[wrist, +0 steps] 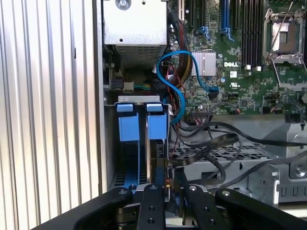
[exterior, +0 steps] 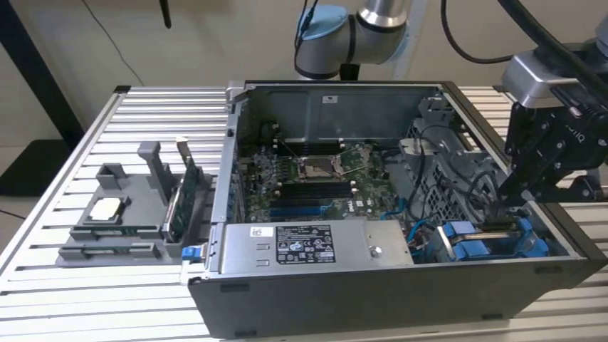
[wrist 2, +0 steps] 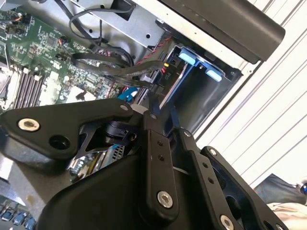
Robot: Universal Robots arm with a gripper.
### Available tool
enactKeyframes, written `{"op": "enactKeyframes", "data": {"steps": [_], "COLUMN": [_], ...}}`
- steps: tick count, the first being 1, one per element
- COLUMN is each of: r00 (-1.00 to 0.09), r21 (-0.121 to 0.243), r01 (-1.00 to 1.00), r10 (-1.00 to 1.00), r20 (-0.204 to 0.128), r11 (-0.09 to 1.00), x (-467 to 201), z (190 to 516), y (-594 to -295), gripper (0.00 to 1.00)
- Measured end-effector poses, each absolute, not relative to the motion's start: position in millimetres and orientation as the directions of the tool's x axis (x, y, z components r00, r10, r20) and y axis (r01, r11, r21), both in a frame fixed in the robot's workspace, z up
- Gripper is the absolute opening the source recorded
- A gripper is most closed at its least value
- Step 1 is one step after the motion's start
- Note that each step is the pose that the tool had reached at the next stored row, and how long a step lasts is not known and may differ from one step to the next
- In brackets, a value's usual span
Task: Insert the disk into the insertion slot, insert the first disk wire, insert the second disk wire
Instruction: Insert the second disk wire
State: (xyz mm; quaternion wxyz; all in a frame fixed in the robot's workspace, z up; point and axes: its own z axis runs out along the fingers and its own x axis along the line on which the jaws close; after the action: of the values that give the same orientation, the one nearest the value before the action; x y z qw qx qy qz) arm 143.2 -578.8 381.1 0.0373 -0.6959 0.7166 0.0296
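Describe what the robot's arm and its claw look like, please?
The arm is a silver tube with pale blue joint caps, and black cables loop beside it. A grey block sits above the gripper, which is matt black: flat linkage bars joined by round silver bolts, seen in both wrist views, ending in slim black fingers.

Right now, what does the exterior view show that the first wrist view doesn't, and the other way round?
Exterior view: the whole open computer case, a grey parts tray at the exterior view's left, and the arm's blue-capped joint behind the case. First wrist view: a looping blue cable beside a small silver heatsink. Both: the green motherboard, the blue carrier tabs and the pincer close to them.
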Motion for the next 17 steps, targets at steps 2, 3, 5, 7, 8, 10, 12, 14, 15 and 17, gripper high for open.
{"op": "enactKeyframes", "data": {"steps": [2,3,5,7,8,10,12,14,15,17], "r00": [-0.029,-0.029,-0.029,-0.029,-0.029,-0.029,-0.029,-0.029,-0.029,-0.029], "r21": [-0.009,-0.009,-0.009,-0.009,-0.009,-0.009,-0.009,-0.009,-0.009,-0.009], "r01": [-1.000,-1.000,-1.000,-1.000,-1.000,-1.000,-1.000,-1.000,-1.000,-1.000], "r10": [-0.995,-0.995,-0.995,-0.995,-0.995,-0.995,-0.995,-0.995,-0.995,-0.995], "r20": [-0.095,-0.095,-0.095,-0.094,-0.094,-0.095,-0.094,-0.095,-0.095,-0.095], "r11": [0.030,0.030,0.030,0.030,0.030,0.030,0.030,0.030,0.030,0.030], "x": [143.2,143.2,143.2,143.2,143.2,143.2,143.2,143.2,143.2,143.1], "z": [381.4,381.5,381.7,381.9,382.4,383.3,385.0,386.7,387.5,388.5], "y": [-578.8,-578.8,-578.8,-578.8,-578.8,-578.8,-578.8,-578.8,-578.8,-578.8], "gripper": [0.24,0.24,0.24,0.24,0.24,0.24,0.24,0.24,0.24,0.24]}}
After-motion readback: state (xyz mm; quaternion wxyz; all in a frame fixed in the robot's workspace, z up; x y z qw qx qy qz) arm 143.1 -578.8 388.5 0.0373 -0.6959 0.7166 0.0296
